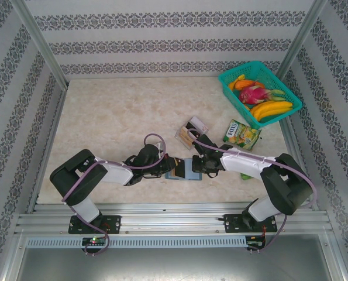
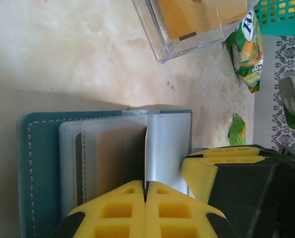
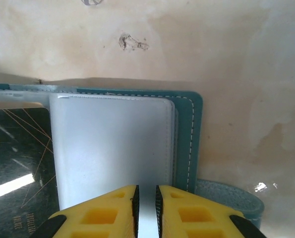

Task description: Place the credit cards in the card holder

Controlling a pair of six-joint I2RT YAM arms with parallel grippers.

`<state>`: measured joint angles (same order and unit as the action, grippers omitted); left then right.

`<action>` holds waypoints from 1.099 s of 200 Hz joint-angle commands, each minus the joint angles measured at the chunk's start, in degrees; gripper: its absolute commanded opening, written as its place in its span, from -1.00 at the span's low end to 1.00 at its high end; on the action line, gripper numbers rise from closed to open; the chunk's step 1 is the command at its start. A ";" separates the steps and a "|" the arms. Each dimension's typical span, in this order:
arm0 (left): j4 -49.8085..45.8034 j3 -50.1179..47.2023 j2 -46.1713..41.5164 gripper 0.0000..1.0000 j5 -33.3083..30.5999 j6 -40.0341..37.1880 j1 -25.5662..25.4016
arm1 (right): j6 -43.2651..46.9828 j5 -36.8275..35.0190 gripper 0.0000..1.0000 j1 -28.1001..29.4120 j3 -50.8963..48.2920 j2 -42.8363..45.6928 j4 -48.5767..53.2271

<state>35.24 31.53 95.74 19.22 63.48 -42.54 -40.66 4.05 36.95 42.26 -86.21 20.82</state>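
The teal card holder (image 1: 181, 174) lies open near the table's front edge, between both arms. My left gripper (image 2: 146, 191) is shut on the edge of a black card, which stands upright. A tan card (image 2: 120, 158) sits in a sleeve on the left page. My right gripper (image 3: 146, 198) hovers low over the frosted sleeves of the card holder (image 3: 187, 134), jaws a narrow gap apart with nothing held. The black card (image 3: 18, 168) is to its left. Another tan-gold card (image 2: 187, 17) rests in the clear tray (image 2: 159, 47).
The clear tray (image 1: 191, 132) stands just beyond the wallet. A green-yellow snack packet (image 1: 241, 133) lies to its right, and a teal basket (image 1: 285, 88) of fruit sits at the back right. Patterned walls close in the table on three sides.
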 commanded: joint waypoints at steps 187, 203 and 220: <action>-5.00 0.81 -3.15 -1.00 -4.98 -1.30 -2.02 | 1.03 -2.17 -0.63 -0.30 -0.98 -1.23 1.46; -5.42 1.09 -3.38 -1.00 -4.62 -1.70 -2.01 | 0.94 -1.95 -0.63 -0.31 -1.09 -1.30 1.18; -4.88 1.55 -2.42 -1.00 -3.94 -1.67 -2.02 | 0.93 -1.87 -0.63 -0.30 -0.91 -1.33 1.15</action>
<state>32.16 32.18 93.80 15.99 63.22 -43.55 -40.27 3.84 36.95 42.26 -86.32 20.78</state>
